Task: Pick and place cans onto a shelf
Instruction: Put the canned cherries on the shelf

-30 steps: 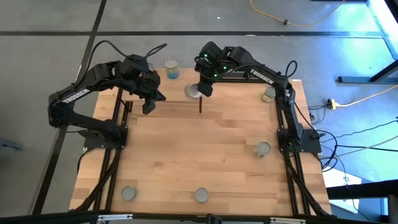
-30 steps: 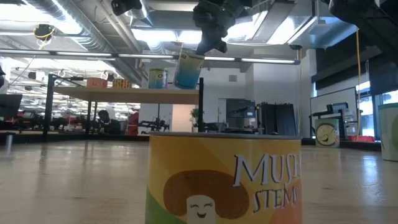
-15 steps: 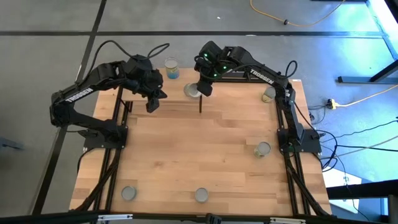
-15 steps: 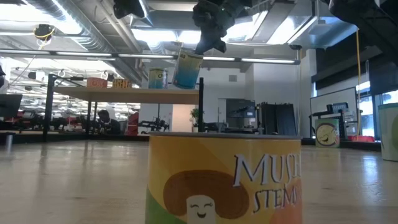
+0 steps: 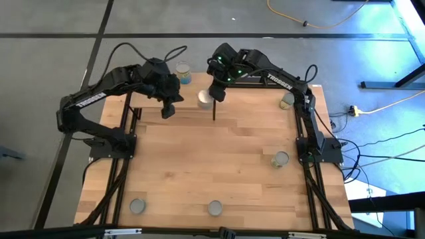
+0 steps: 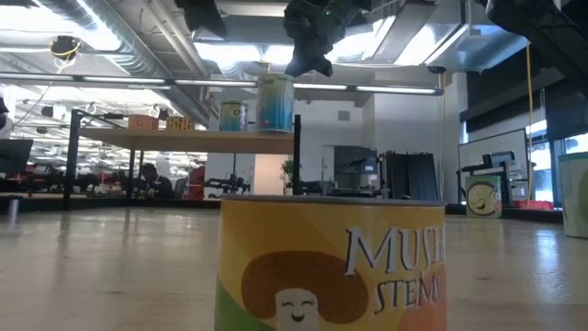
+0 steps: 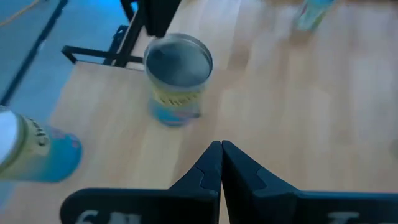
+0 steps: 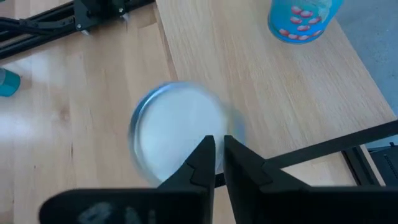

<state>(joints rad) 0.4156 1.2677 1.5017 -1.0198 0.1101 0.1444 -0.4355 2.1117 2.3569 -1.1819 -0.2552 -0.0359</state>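
Reading "MUSH" and "STEM" on our nearest round can [image 6: 331,267]; left fingers [image 7: 221,163] pressed together, right fingers [image 8: 216,158] barely parted above a silver-topped can [image 8: 177,127].

Pale light-wood shelf board [image 8: 93,81]: smooth, matt, fine straight grain, at centre frame. Thin black metal upright [image 6: 297,154]: matt, at centre frame.

Small round tin with silvery-grey metal top [image 7: 178,62]: dull brushed sheen, yellow and blue glossy paper label, upper centre.

Blue can with red spots [image 8: 300,18]: glossy label, upper right.

Large yellow can with mushroom picture [image 6: 333,267]: satin printed label, lower centre.

Light-wood tabletop [image 5: 219,166]: smooth planks, low sheen.

Dark right gripper fingers [image 8: 199,160]: matt plastic.
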